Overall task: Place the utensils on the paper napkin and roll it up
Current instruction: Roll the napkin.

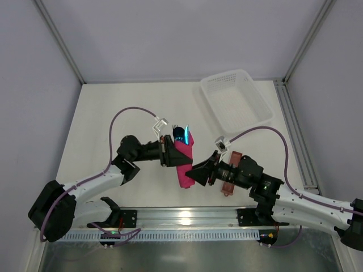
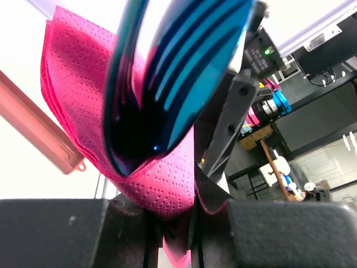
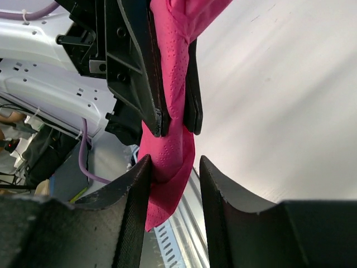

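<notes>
The magenta-pink paper napkin [image 1: 185,161] is folded around the blue utensils [image 1: 181,134], whose fork tines and spoon bowl stick out at its far end. My left gripper [image 1: 168,151] is shut on the napkin bundle and holds it above the table; in the left wrist view the napkin [image 2: 162,184] is pinched between the jaws, with the blue utensils [image 2: 173,72] inside the fold. My right gripper [image 1: 195,174] is open at the bundle's near end; in the right wrist view the napkin's lower corner [image 3: 167,173] hangs between its fingers [image 3: 134,195], touching the left one.
A white mesh basket [image 1: 235,99] stands at the back right. A reddish-brown oblong sleeve [image 1: 228,178] lies on the table under my right arm, also seen in the left wrist view [image 2: 39,131]. A metal rail [image 1: 181,218] runs along the near edge.
</notes>
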You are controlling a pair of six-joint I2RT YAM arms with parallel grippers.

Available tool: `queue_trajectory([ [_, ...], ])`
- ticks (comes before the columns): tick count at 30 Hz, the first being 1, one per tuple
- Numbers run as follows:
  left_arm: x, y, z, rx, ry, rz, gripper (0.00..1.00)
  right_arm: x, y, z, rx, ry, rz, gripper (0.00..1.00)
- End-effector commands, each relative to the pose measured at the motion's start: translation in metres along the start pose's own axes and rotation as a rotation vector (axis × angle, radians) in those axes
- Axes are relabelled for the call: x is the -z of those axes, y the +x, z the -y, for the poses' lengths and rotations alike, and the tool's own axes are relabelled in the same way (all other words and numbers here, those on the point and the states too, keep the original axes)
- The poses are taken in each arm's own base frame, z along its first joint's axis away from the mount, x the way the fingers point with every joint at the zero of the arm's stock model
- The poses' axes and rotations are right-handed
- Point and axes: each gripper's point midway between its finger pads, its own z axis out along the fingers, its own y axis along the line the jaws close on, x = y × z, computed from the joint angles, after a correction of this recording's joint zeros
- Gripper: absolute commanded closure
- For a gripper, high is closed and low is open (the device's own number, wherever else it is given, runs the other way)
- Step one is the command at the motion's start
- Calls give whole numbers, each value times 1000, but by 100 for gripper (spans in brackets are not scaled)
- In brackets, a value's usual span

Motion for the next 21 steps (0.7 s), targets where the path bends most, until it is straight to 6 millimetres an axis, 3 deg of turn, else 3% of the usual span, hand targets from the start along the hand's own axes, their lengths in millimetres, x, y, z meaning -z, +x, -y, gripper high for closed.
queue_trajectory([
  [1, -7, -25, 19, -98, 48, 47, 100, -2, -3, -9, 32, -51, -3, 59],
  [4, -8, -27, 17, -108, 39, 53, 100, -3, 0, -9, 30, -64, -9, 61],
  [11, -13, -33, 12, -119, 29, 55, 99, -3, 15, -9, -1, -120, -26, 55],
  [16, -13, -39, 13, -128, 29, 60, 100, -4, 14, -6, 7, -126, -8, 55],
  [18, -13, -41, 12, -129, 23, 65, 100, -5, 15, -8, 5, -149, 1, 70],
  [21, -12, -43, 10, -131, 11, 79, 100, -6, 17, -12, 0, -193, 11, 78],
])
